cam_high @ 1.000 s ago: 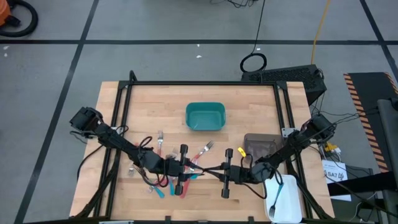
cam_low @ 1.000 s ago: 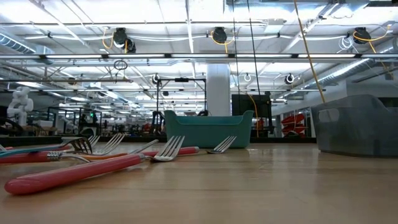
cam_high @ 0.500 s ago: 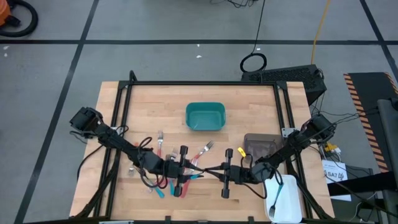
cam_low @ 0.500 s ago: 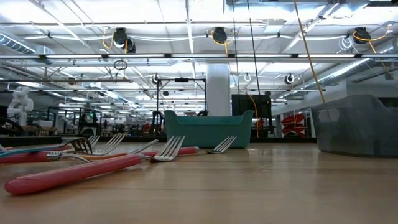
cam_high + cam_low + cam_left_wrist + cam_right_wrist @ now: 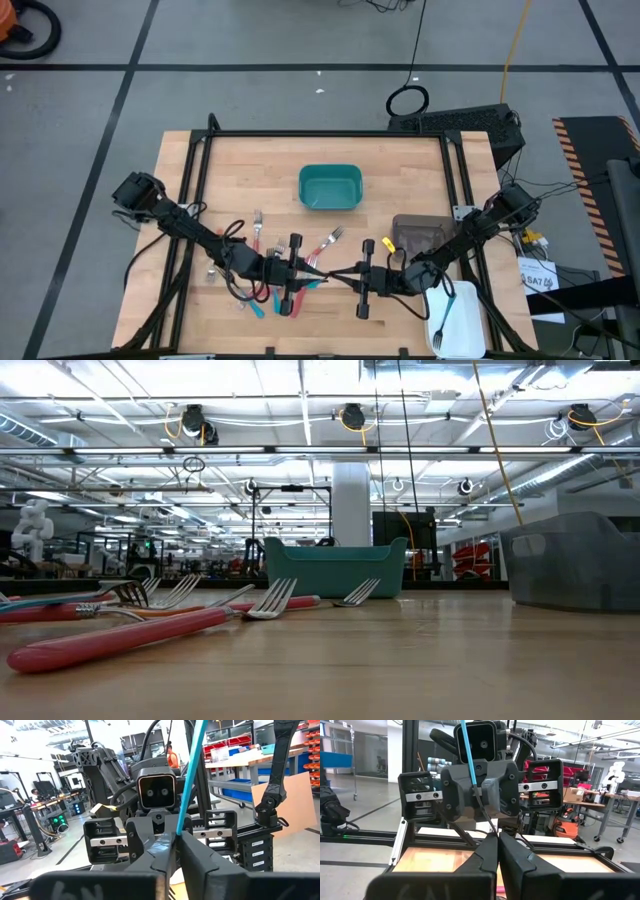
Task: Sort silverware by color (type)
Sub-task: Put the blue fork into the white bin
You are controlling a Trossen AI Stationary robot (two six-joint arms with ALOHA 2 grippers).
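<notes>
Both grippers meet nose to nose, lower centre of high view. Left gripper [image 5: 312, 271] clamped on light blue fork [image 5: 189, 775], handle sticking up past its fingers. Right gripper [image 5: 345, 274] pinched narrow on same fork's other end. Remaining forks [image 5: 262, 240] scattered lower left of table [image 5: 420, 180]. Teal bin [image 5: 330, 187] upper centre. One fork in white tray [image 5: 455, 318], lower right.

Blue fork [image 5: 189, 775]: handle runs out of the left wrist view's top edge; tines hidden behind the left gripper [image 5: 175, 851]'s fingers.
Same fork, high view: too small to make out between the two grippers.
Right gripper [image 5: 497, 851]: its fingertips hide what they pinch.
Red fork [image 5: 110, 638]: handle end in full view just inside the low view's left edge.
Grey bin [image 5: 575, 565]: cropped by the low view's side.
</notes>
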